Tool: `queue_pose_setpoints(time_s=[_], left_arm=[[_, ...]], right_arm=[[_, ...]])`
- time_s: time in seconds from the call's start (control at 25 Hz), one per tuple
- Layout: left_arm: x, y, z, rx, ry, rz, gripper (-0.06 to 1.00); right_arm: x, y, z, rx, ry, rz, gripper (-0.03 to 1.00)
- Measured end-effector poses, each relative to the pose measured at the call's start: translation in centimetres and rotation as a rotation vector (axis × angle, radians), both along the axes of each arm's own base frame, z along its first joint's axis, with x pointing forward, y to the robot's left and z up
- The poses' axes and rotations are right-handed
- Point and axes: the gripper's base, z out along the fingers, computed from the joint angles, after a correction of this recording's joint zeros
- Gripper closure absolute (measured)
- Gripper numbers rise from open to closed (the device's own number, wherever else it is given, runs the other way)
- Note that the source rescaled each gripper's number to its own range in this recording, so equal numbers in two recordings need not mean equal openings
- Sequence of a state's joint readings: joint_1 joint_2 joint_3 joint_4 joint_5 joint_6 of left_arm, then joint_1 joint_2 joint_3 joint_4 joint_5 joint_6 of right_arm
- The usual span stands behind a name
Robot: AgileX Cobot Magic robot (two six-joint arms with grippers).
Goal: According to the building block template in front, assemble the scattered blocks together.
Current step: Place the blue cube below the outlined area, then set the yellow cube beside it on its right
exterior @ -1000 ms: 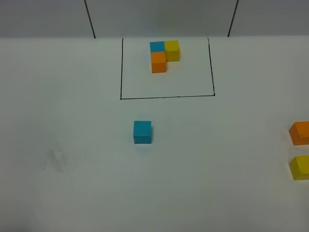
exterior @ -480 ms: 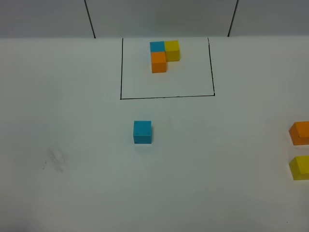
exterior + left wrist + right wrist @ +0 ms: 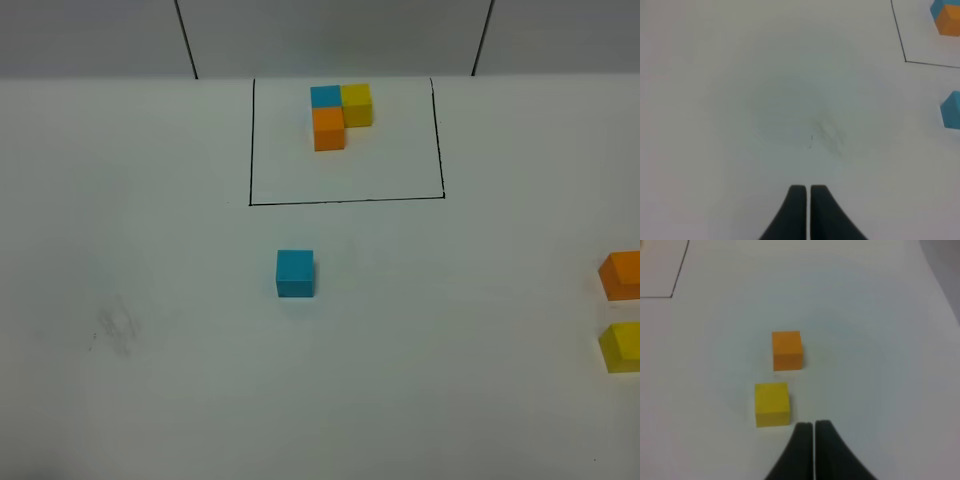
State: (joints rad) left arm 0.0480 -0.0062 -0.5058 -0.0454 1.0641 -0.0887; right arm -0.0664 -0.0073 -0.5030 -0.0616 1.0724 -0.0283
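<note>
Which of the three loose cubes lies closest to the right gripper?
The loose yellow cube, though the right gripper is still high above the table; the loose orange cube sits beyond it, the loose blue cube far away mid-table.

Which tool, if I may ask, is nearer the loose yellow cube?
Right: the right tool is nearer the loose yellow cube; the left tool is far across the table.

I'm looking at a plain white surface (image 3: 480, 400). Toward its far edge a thin black rectangle (image 3: 345, 201) is drawn on it. Inside, close to the far line, sits the building block template (image 3: 335, 118): blue, yellow and orange cubes joined in an L. Just outside the frame's near line a blue cube (image 3: 295, 273) stands alone. At the right edge an orange cube (image 3: 623, 275) and a yellow cube (image 3: 622, 346) sit near each other, not touching. A faint grey smudge (image 3: 115, 330) marks the left side.
</note>
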Motion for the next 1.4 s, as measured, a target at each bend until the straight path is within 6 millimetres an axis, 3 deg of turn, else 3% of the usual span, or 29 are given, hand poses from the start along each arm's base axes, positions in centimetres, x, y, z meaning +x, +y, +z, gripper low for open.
queue_pose_setpoints(time_s=[0.48,0.6,0.76,0.96,1.04,1.12,1.4], left_arm=[[0.0,0.0,0.0,0.000,0.000,0.000,0.94],[0.0,0.0,0.0,0.000,0.000,0.000,0.94],[0.0,0.0,0.0,0.000,0.000,0.000,0.94],[0.0,0.0,0.0,0.000,0.000,0.000,0.94],[0.0,0.0,0.0,0.000,0.000,0.000,0.94],[0.0,0.0,0.0,0.001,0.000,0.000,0.94],[0.0,0.0,0.0,0.001,0.000,0.000,0.94]], right_arm=[[0.0,0.0,0.0,0.000,0.000,0.000,0.95],[0.0,0.0,0.0,0.000,0.000,0.000,0.90],[0.0,0.0,0.0,-0.011,0.001,0.005,0.66],[0.0,0.0,0.0,-0.017,0.002,0.011,0.15],[0.0,0.0,0.0,-0.018,0.002,0.012,0.03],[0.0,0.0,0.0,-0.018,0.002,0.012,-0.02],[0.9,-0.1,1.1,-0.028,0.127,0.018,0.03]])
